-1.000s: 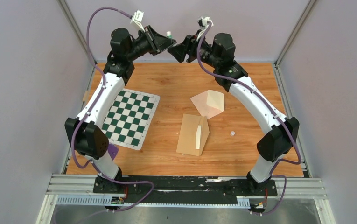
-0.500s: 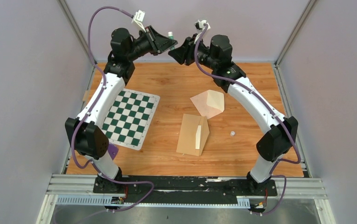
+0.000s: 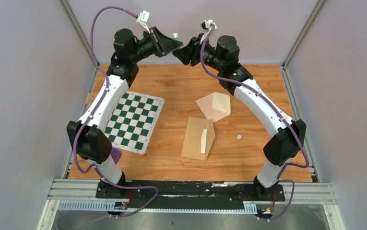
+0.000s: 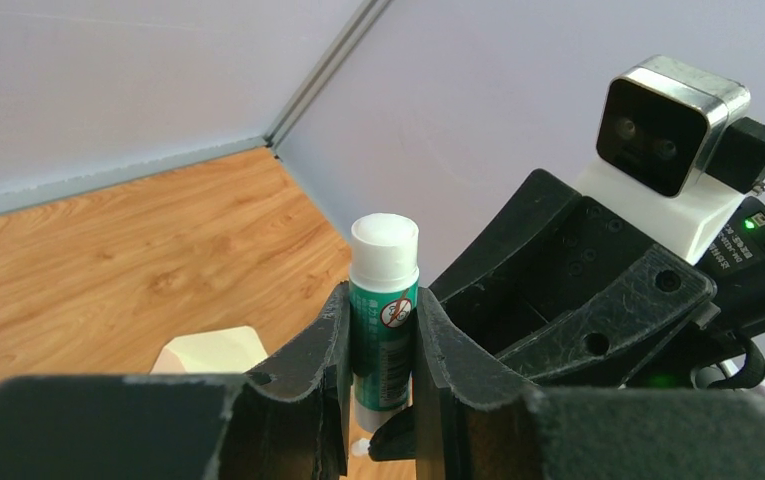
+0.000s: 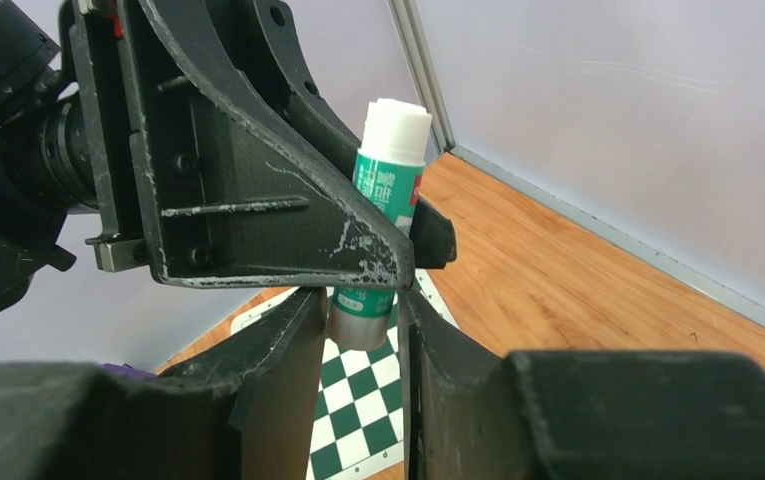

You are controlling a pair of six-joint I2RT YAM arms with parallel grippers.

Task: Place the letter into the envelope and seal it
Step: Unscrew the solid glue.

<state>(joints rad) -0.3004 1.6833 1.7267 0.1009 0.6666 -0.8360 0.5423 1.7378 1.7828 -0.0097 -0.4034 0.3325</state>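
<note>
Over the far edge of the worktop (image 3: 267,81), both arms raised and bent inward, tool tips meeting in mid-air.

In the left tool (image 4: 382,335), a glue stick (image 4: 385,262): pinched across its green-labelled body between the two dark fingers, white cap up and clear above the fingertips. Upright in the left wrist view.

Facing it from the right, the right tool (image 5: 363,318), set narrow about the grey lower end of the same stick, one finger just beside it on either side. Cannot tell whether pressed on or just clear of it.

Down on the worktop, well apart from both tools, the letter (image 3: 213,106): a cream sheet with crossing creases, right of centre, partly folded so that one portion tilts up. Printed border too small to make out from above.

Just nearer than the letter, the envelope (image 3: 193,139): tan, lying lengthwise near to far, flap opened out to the right, a pale strip (image 3: 203,140) along it. Near corner of the letter at the envelope's far end; touching or not, cannot tell. Letter outside the envelope, not in it.

To the left, under the left arm, a green-and-white checkered mat (image 3: 134,122), flat. Right of the envelope, a small white speck (image 3: 239,137), too small to name. By the left arm's near joint, a purple piece (image 3: 116,156), partly hidden.
</note>
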